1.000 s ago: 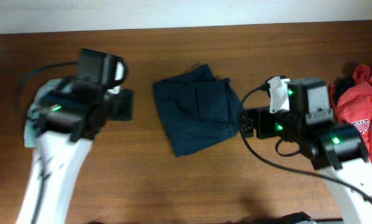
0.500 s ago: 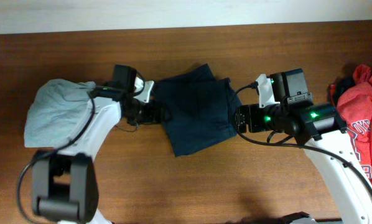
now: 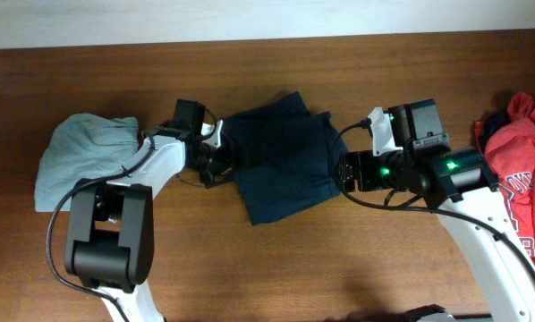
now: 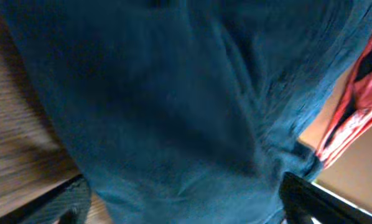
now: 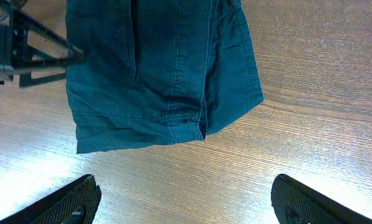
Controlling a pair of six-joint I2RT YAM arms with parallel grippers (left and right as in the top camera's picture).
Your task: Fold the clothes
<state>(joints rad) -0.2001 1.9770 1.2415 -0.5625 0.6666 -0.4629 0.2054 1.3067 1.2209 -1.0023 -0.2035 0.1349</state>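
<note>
Left tool [image 3: 233,159] wide open at shorts [image 3: 285,170]

1. Navy shorts [image 3: 281,165]: dark blue, folded into compact, approx. square bundle w/ layers stacked. Seams + hem stitching show along one side. Lies flat, turned at an angle, mid desk [image 3: 276,268], nearer far edge than near edge.
2. Grey-green garment [image 3: 75,161]: pale, folded into flat, approx. square bundle w/ soft creases. Sits by desk's left edge, apart from the shorts.
3. Red garment [image 3: 518,179]: crumpled heap, white lettering partly showing. Sits at desk's right edge, part cut off by frame, well apart from the shorts.
</note>
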